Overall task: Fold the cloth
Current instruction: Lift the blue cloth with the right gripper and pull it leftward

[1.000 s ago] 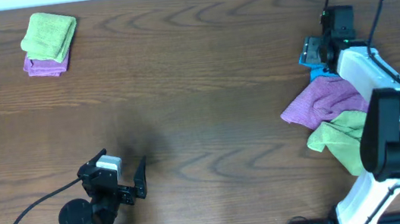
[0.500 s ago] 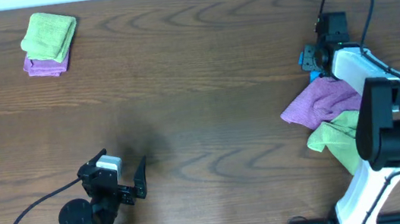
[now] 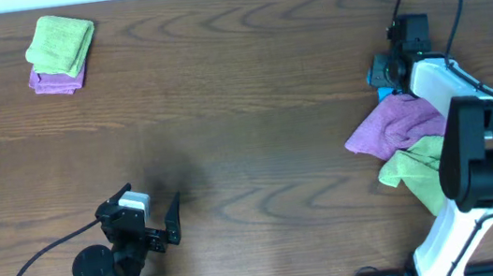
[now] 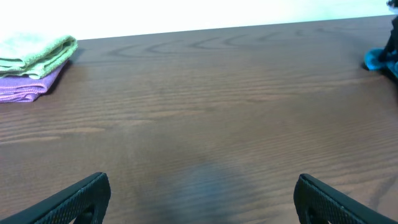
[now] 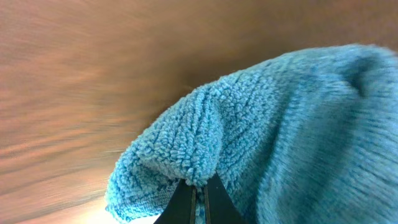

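From my station I saw the right gripper down at the far right side of the counter, its jaws pressed together on a raised fold of the cloth. The right wrist view showed it plainly: the two dark tips of the right gripper met on a pinch of blue terry, and the rest of the cloth bulged up and to the right over the wood. From overhead only a small patch of blue showed past the arm. Just on my side of it lay a crumpled purple cloth, and beside that a crumpled lime-green cloth, partly under the right arm.

The left gripper sat well apart from all that, near the front left edge, its jaws spread wide and holding nothing; its own camera showed bare wood between them. At the far left corner a folded green cloth rested on a folded purple one.
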Tool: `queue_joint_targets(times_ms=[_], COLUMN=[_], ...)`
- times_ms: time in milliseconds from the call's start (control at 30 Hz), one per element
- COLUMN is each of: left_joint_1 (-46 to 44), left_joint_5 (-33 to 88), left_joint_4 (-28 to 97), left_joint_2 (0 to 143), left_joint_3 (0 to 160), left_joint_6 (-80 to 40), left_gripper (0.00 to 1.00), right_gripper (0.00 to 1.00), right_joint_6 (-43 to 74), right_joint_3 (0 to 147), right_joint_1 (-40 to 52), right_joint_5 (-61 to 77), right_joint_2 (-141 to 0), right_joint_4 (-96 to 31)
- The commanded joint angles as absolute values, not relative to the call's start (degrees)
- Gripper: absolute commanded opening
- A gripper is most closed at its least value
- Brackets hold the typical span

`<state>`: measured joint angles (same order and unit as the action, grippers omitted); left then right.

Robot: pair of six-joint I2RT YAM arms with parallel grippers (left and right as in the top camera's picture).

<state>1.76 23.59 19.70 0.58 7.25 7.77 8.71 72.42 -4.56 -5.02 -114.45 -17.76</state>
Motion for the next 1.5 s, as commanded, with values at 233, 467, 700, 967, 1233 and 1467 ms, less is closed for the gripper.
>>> queue_joint_targets(times_ms=[233, 467, 700, 967, 1233, 1467], left_joint_1=[1.56, 1.56, 1.56, 1.56, 1.56, 1.56], left_joint_5=[23.79, 23.79, 23.79, 23.79, 23.79, 23.79], left_joint_4=[20.51, 20.51, 20.51, 20.51, 20.51, 20.51], left_joint_2=[0.25, 0.25, 0.25, 0.25, 0.25, 0.25], left_joint_3=[6.22, 6.22, 6.22, 6.22, 6.22, 6.22], left_joint_6=[8.60, 8.62, 8.62, 8.60, 8.62, 8.60], left_gripper=[0.95, 0.96, 0.96, 0.95, 0.95, 0.95], right_gripper=[0.01, 0.01, 0.01, 0.84, 0.99, 0.91], right_joint_6=[8.49, 11.22, 21.69, 16.67, 11.70, 0.12], right_joint_3=[82.98, 84.38, 86.63, 90.83, 89.95, 85.49], right_joint_1=[2.63, 10.76, 25.93, 18.65, 15.09, 22.83], right_joint_5=[-0.51, 16.43, 34.83, 25.39, 22.35, 22.24], right_joint_2=[-97.06, -89.45, -88.92, -86.89, -90.24, -96.84], right_joint_4=[-17.41, -16.67, -5.89, -21.43, -38.85, -48.34])
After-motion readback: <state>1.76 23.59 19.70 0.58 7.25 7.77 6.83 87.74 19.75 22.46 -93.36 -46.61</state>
